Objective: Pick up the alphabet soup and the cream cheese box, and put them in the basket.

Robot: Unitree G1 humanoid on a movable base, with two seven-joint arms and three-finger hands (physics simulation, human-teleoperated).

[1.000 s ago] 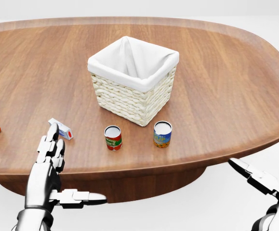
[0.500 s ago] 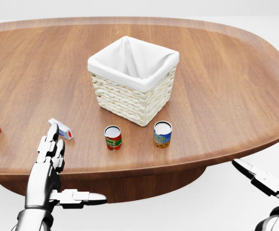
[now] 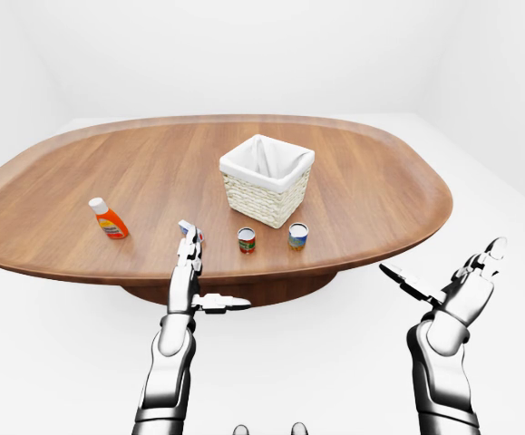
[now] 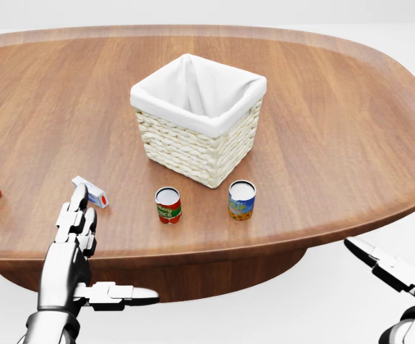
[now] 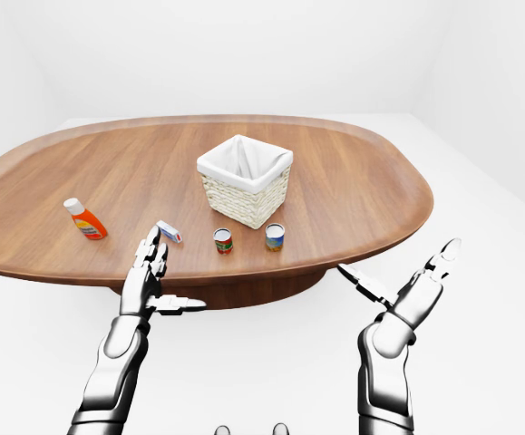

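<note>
The white-lined wicker basket [image 4: 193, 152] stands mid-table. Below it in the head view stand two upright cans, one with a red and green label [image 4: 168, 206] and one with a blue and orange label [image 4: 241, 200]; I cannot read either label. A small white, blue and red box [image 4: 92, 191], the cream cheese, lies on the table left of the cans. My left hand [image 4: 112, 245] is open, its fingertips [image 4: 79, 193] just short of the box and its thumb stretched right. My right hand [image 3: 441, 259] is open, palm down, off the table's right edge.
An orange bottle [image 3: 108, 219] lies on the wooden oval table [image 3: 81, 172] at the left. The table's near edge runs just under my left hand's fingers. White floor surrounds the table.
My right hand has drifted slightly right and down in the head view. The left hand, the box, the cans and the basket have not moved.
</note>
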